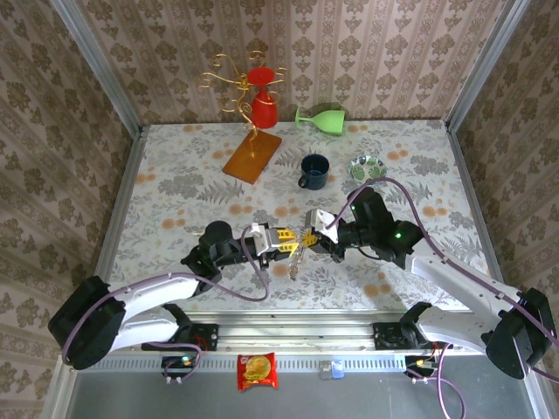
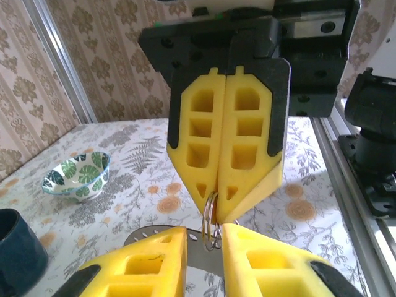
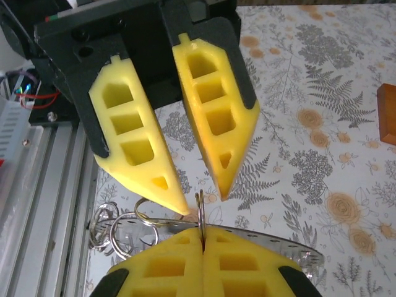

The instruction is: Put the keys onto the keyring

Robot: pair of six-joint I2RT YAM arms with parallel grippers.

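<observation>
Threading step over the table's point(image 1: 419, 166) middle: right gripper point(image 3: 203, 242) clenched on a thin wire loop point(image 3: 200, 207), seemingly a key's; left gripper point(image 2: 204, 240) released beside the flat keyring point(image 3: 272, 239). Next: close left gripper on loop, release right

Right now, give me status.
Right gripper shut on thin wire ring. Left gripper open, straddling it. Flat keyring underneath. Nothing blocking.

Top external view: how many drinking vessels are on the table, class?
3: a red goblet at the back by the gold wire stand, a green goblet on its side right of it, a dark blue mug nearer the centre. None appears hidden.
</observation>
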